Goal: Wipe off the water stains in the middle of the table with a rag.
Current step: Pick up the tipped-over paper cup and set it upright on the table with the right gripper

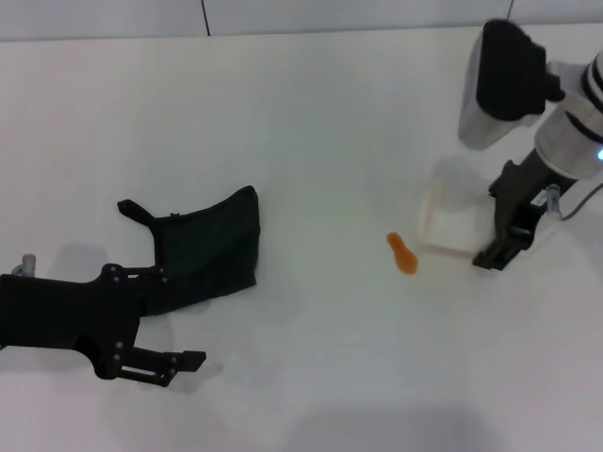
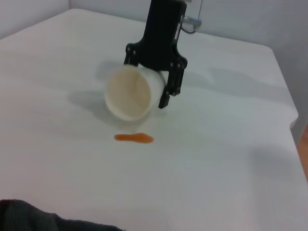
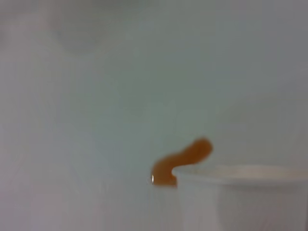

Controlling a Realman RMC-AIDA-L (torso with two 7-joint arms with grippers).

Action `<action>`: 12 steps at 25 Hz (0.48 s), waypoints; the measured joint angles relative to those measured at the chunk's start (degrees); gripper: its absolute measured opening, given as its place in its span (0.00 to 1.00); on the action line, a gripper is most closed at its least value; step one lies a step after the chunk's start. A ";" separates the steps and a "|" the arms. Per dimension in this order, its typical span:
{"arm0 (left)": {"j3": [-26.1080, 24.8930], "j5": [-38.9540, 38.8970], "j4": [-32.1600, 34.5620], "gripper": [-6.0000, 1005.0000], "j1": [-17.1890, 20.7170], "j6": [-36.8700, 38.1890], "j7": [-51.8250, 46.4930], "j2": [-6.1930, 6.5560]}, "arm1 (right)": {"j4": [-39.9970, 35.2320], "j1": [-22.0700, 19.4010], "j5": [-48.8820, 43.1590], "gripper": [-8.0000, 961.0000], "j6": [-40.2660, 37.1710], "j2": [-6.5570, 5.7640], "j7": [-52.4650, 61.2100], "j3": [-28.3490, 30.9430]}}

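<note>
**A:** Head view first: where was the rag?

**B:** On the table, untouched. My left gripper sat just beside it, jaws spread, gripping nothing. The right gripper had its jaws around a tipped white cup, with the orange smear just beside its mouth.

**A:** So which step was it?

**B:** Pre-grasp, I judged. The next move called for closing the right jaws on the cup.

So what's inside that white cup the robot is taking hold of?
The cup, tilted in the right pincer, shows a pale, bare inner wall with no liquid in sight. An orange smear lies on the table just past its rim. The cup's deepest part isn't clearly visible.
</note>
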 joint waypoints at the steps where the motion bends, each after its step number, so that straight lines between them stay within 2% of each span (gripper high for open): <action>1: -0.01 0.00 0.00 0.86 0.02 0.00 0.00 0.01 | -2.80 -1.45 1.22 0.77 -0.81 -0.18 -0.05 0.70; 7: 0.01 -0.20 0.00 0.86 0.03 0.23 0.27 0.02 | -13.96 -10.46 9.17 0.73 -2.74 -0.21 -3.82 6.09; 9: 0.00 -0.24 0.00 0.86 0.02 0.32 0.35 0.02 | -15.44 -14.60 15.12 0.73 -2.07 -0.20 -7.72 9.18; 12: 0.00 -0.29 0.00 0.86 -0.20 0.31 0.54 0.02 | -13.48 -19.55 26.42 0.73 0.40 -0.12 -15.32 13.39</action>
